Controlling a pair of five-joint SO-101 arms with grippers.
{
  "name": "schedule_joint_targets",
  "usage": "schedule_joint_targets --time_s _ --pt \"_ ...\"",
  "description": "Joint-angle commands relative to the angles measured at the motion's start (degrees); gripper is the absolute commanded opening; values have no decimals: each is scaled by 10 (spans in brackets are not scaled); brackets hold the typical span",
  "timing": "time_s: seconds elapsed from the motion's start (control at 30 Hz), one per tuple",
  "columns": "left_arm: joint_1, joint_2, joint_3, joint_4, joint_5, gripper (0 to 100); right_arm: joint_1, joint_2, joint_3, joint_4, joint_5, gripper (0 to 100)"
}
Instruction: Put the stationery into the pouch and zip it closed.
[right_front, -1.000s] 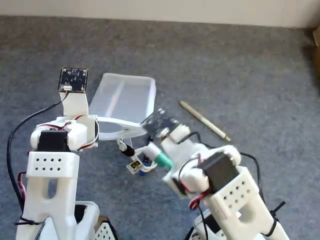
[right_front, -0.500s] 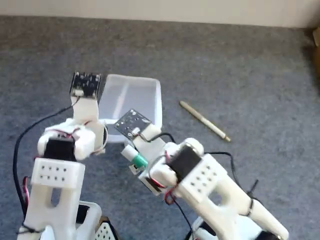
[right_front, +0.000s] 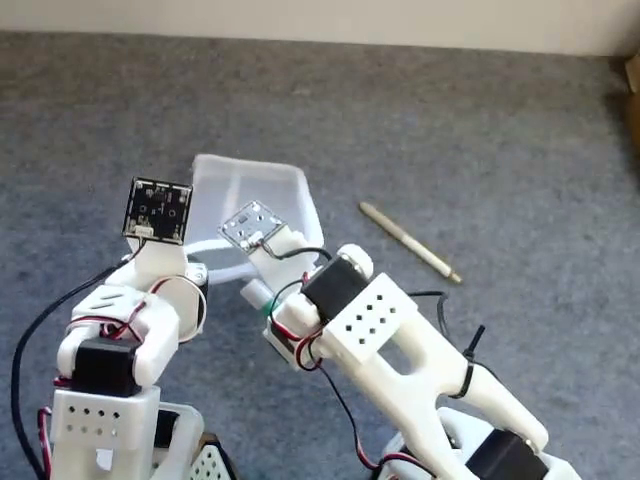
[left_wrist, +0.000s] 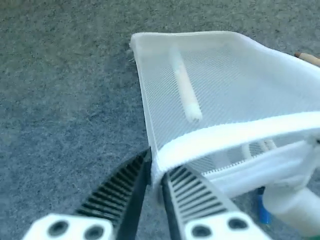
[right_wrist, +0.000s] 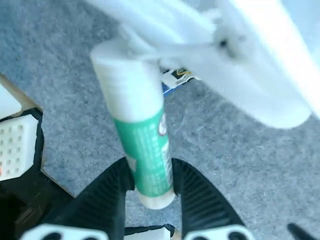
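Left pincer (left_wrist: 156, 166) pinches pouch (left_wrist: 225, 85) rim; white stick (left_wrist: 186, 92) inside.

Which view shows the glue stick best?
The right wrist view: the glue stick shows full length, held in the right gripper, cap toward the pouch. The high view shows a sliver between the arms; the left wrist view, its white cap end.

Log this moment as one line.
left hand shut on pouch | right hand shut on glue stick at pouch mouth | pencil on carpet
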Motion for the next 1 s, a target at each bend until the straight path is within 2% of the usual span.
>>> schedule_joint_targets --time_s 0.0,0.17,0.57,0.8,0.97 --pt "19 -14 -8 5 -7 7 -2 -5 -87 52 -4 9" --pt "19 -14 -8 5 -7 7 -34 -5 -156 124 -4 7" --pt "20 -14 -7 5 -7 7 -34 8 -179 111 -4 6" --pt "20 -17 -7 8 -7 7 -31 87 -183 102 -4 6" --pt "20 -18 -7 9 -7 7 11 116 -185 95 -4 7"
